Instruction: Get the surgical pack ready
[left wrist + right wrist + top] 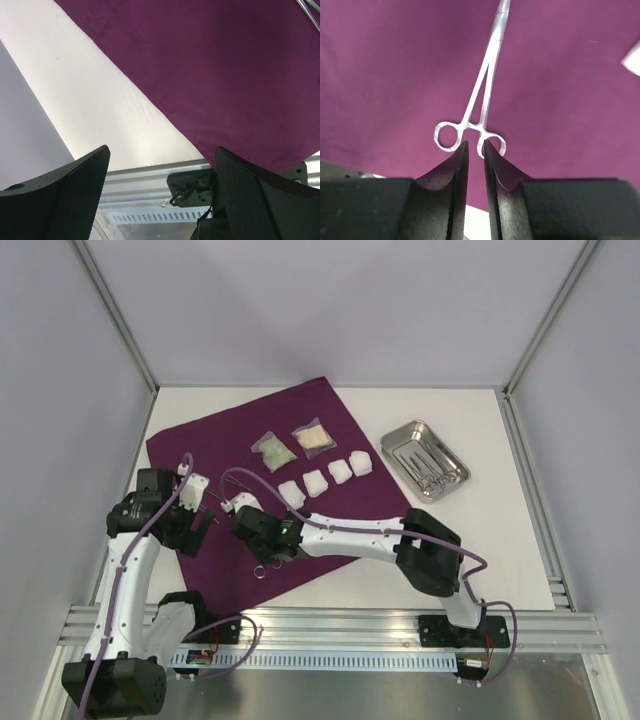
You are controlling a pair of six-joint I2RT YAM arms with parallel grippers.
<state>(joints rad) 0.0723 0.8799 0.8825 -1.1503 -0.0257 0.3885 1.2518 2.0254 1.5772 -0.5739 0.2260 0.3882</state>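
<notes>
The deep-purple cloth (pixel 240 440) lies spread on the white table. On it are two clear packets (pixel 272 450), a row of several white gauze pads (pixel 328 478) and several steel instruments. In the right wrist view one scissor-like instrument (pixel 485 85) lies flat on the cloth (pixel 395 75). My right gripper (pixel 475 146) is just behind its ring handles, jaws a narrow gap apart, one ring's shank between the tips. In the top view the right gripper (pixel 270 552) is low over the cloth. My left gripper (pixel 195 525) is wide open and empty (pixel 162 160) by the cloth's near left edge (pixel 225 75).
A small steel tray (pixel 448 481) holding more steel instruments (pixel 425 468) stands on the bare table right of the cloth. The metal rail (pixel 330 625) runs along the near edge. Grey walls and frame posts enclose the table. One gauze pad corner (pixel 632 60) shows in the right wrist view.
</notes>
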